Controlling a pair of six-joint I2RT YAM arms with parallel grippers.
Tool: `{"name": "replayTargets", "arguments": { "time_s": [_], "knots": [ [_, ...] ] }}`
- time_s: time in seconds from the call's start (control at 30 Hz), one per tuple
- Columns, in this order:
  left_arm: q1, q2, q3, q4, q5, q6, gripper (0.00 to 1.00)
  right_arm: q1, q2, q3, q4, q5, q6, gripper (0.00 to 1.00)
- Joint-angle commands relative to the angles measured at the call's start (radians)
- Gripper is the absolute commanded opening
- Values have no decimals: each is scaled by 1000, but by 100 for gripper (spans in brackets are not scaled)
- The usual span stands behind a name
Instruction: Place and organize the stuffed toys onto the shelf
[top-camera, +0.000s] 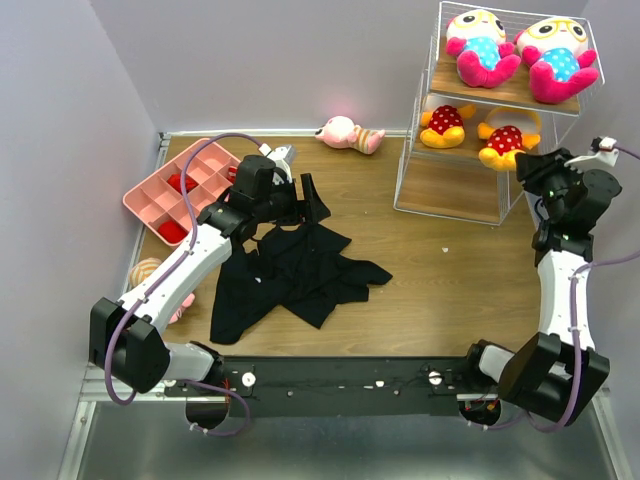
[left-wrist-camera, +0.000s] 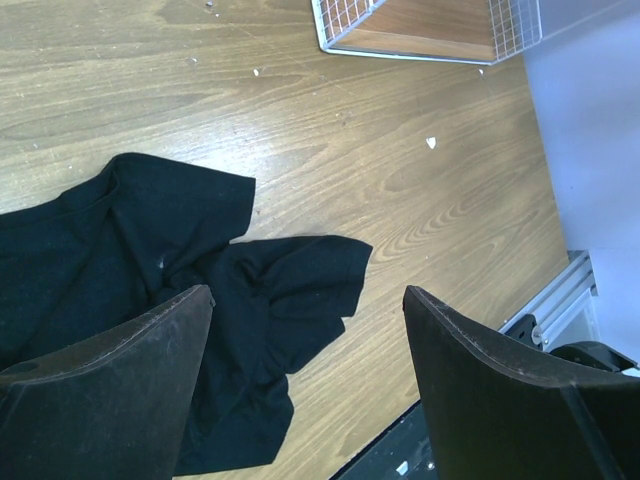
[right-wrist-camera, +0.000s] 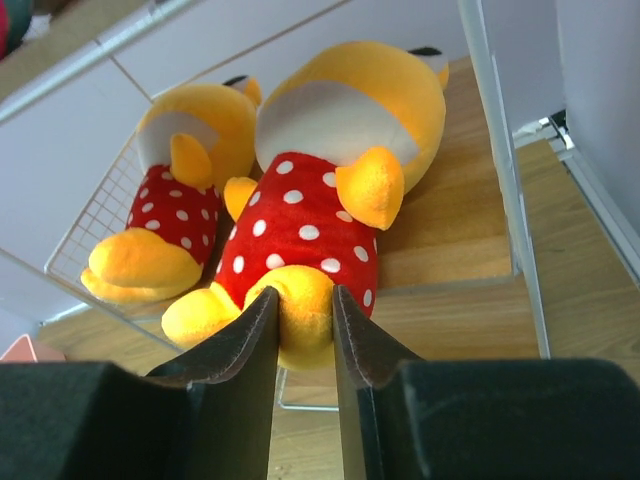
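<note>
Right wrist view puts us close on the right tool (right-wrist-camera: 302, 300). Its two fingers stand at a narrow slot and appear to pinch one foot of a yellow-orange plush doll with a red dotted body (right-wrist-camera: 300, 220). That doll lies on the middle board of the tall white-wire shelf with light wooden boards (top-camera: 450, 190), and a second yellow-orange doll (right-wrist-camera: 175, 215) lies just beside it. The left tool (left-wrist-camera: 308, 295) hangs wide open and empty above the crumpled black cloth garment (top-camera: 290, 270) on the table (top-camera: 450, 290).

We judge these toys light, soft and squashy, and not fragile. A pinch on a limb lets the body dangle, so a hold across the stuffed body or head should steer them better. The plush should not slip much.

We count six dolls:
- two yellow-orange ones on the middle tier;
- a white-faced plush doll with a blue dotted body and pink limbs (top-camera: 480, 50) and its match (top-camera: 555, 58) on the top tier;
- a pale pink striped plush doll (top-camera: 348, 133) on the table by the far wall;
- what looks like its twin (top-camera: 148, 272), half hidden under the left arm, near the pink plastic compartment tray (top-camera: 135, 205).

We count one shelf with three tiers — the lowest holds no doll.
</note>
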Motion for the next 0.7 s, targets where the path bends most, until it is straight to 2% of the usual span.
{"name": "replayTargets", "arguments": {
  "time_s": [0.0, 0.13, 0.67],
  "knots": [
    [4, -19, -12, 19, 25, -1, 87, -9, 32, 75, -12, -18, 21, 30],
    [3, -18, -12, 21, 28, -2, 87, -9, 64, 95, 8, -59, 52, 25],
    [3, -9, -13, 22, 25, -2, 87, -9, 171, 129, 109, -76, 100, 25]
  ]
}}
